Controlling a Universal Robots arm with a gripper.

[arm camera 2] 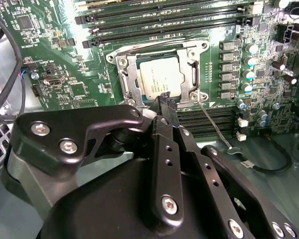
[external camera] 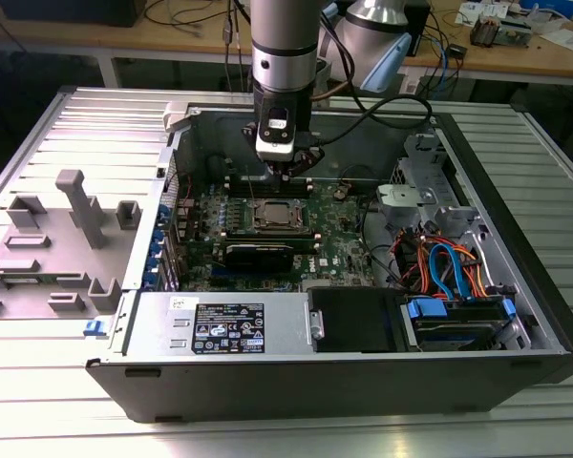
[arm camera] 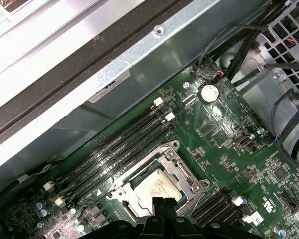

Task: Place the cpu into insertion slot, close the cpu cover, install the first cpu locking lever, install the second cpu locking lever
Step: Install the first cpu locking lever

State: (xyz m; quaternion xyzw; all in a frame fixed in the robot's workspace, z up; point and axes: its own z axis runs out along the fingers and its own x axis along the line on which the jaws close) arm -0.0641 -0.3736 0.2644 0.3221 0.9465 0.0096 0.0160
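Observation:
The cpu (arm camera 2: 158,79) lies flat in the insertion slot (arm camera 2: 120,60) on the green board, its silver top showing through the window of the cpu cover (arm camera 2: 192,67), which lies down around it. A thin wire lever (arm camera 2: 213,124) slants out from one socket corner over the black slots; another (arm camera 2: 149,46) runs along the socket's far edge. In the exterior view my gripper (external camera: 285,175) hangs just above the board at the socket's (external camera: 272,216) back edge. Its black fingertips (arm camera: 159,203) are pressed together at the cpu's (arm camera: 157,185) edge, shut, with nothing seen between them.
Long black memory slots (arm camera: 119,149) run beside the socket. The grey case wall (arm camera: 139,99) stands close behind them. A black card (external camera: 258,254), a power supply (external camera: 229,324) and a bundle of orange and blue cables (external camera: 439,262) fill the case's front and the exterior view's right.

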